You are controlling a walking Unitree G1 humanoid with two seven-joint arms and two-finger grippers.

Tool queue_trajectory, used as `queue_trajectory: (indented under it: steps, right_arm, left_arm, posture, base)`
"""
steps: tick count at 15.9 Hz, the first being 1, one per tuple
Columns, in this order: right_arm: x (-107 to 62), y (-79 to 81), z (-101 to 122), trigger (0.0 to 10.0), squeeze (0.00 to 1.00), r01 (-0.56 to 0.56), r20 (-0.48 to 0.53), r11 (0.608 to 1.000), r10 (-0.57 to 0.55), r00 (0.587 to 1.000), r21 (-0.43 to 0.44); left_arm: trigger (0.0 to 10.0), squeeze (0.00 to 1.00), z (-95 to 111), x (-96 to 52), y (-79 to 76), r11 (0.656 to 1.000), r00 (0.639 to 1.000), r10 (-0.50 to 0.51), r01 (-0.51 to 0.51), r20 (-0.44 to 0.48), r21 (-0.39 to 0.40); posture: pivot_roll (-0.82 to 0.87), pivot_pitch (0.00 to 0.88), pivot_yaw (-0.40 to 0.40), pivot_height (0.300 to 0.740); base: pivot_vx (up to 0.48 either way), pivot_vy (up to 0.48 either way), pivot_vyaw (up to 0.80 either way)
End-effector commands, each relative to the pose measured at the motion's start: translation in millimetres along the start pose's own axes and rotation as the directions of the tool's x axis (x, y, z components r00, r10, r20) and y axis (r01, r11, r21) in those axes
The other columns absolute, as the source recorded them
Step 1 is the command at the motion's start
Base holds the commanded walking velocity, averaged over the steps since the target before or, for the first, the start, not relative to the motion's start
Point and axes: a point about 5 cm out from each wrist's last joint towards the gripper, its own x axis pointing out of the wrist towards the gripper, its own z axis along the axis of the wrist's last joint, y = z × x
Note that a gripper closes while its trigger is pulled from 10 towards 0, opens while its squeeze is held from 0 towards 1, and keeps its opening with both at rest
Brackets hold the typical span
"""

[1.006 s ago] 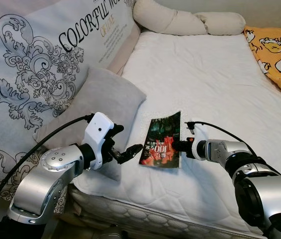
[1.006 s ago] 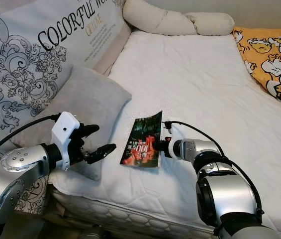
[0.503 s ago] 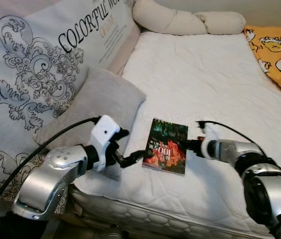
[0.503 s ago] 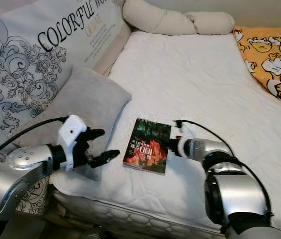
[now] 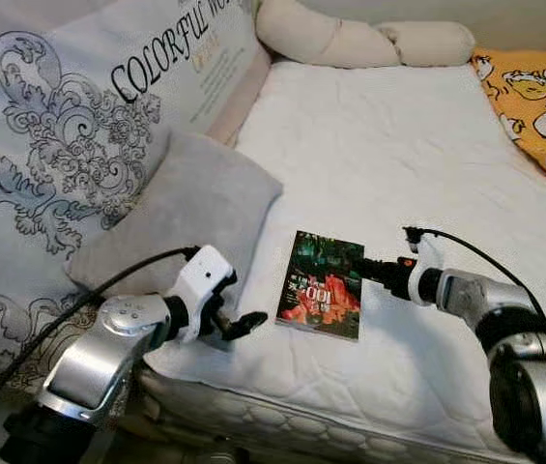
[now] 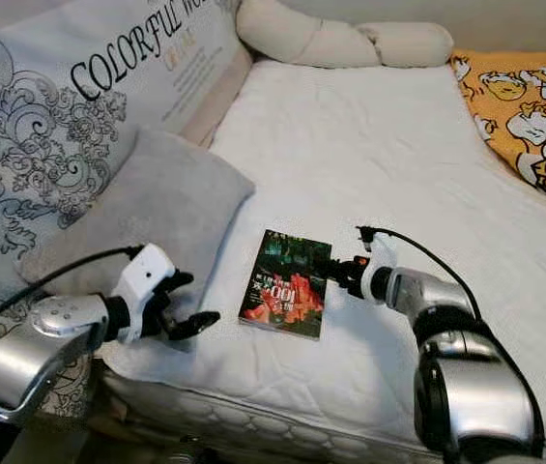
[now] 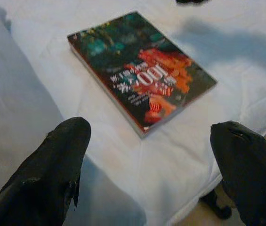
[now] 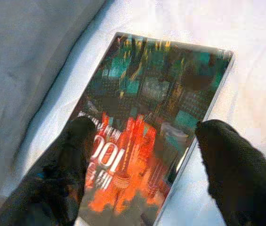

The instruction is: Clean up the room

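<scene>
White quilted bedding (image 5: 417,145) carries the one loose thing: a paperback book (image 5: 321,283) with a dark cover and white lettering on red-orange artwork, lying flat near the lower centre of the frame, just beside a grey pillow (image 5: 181,208). The right gripper (image 6: 338,272) hangs at the book's right edge, fingers spread apart and holding nothing; its wrist view has the cover between the two black fingertips (image 8: 227,165). The left gripper (image 5: 239,326) hovers over the bed's front edge, lower left of the book, likewise spread wide and empty.

My read is that the book is the item being tidied, and it has already been picked up and set down. Next the right gripper would move away and leave the book on the bed.

Whether those fingers touch the cover or hover above it, I can't tell. The yellow printed blanket (image 5: 543,92) is cut off at the upper right.
</scene>
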Motion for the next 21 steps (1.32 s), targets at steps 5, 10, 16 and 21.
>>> queue_trajectory:
  steps: [5,10,16,21]
  right_arm:
    - [-15.1,26.9,-4,10.0,0.0,0.175,0.334,0.982,-0.143,0.932,-0.068]
    - [-38.5,46.6,-26,10.0,0.0,0.345,0.463,0.938,-0.312,0.83,0.014]
    - [-43.6,71.9,-36,10.0,0.0,0.35,0.454,0.934,-0.279,0.846,-0.077]
    - [-47.1,73.6,-36,10.0,0.0,0.364,0.447,0.926,-0.285,0.848,-0.102]
  left_arm:
    - [10.0,0.0,5,-0.2,-2.2,0.996,0.988,0.079,-0.074,0.13,-0.046]
    - [10.0,0.0,8,-7.2,-0.5,0.951,0.919,0.3,-0.266,0.256,-0.16]
    - [10.0,0.0,-5,-28.6,-8.5,0.89,0.856,0.446,-0.395,0.261,-0.228]
    - [10.0,0.0,-6,-30.6,-13.3,0.884,0.852,0.461,-0.417,0.249,-0.212]
  posture:
    - [-0.01,0.0,0.055,0.74]
    - [-0.01,0.0,0.035,0.74]
    - [0.03,0.0,0.001,0.74]
    - [0.03,0.0,-0.001,0.74]
  base:
    - [0.0,0.0,0.0]
    - [0.0,0.0,-0.8]
    - [0.0,-0.235,-0.53]
    - [0.0,-0.384,-0.31]
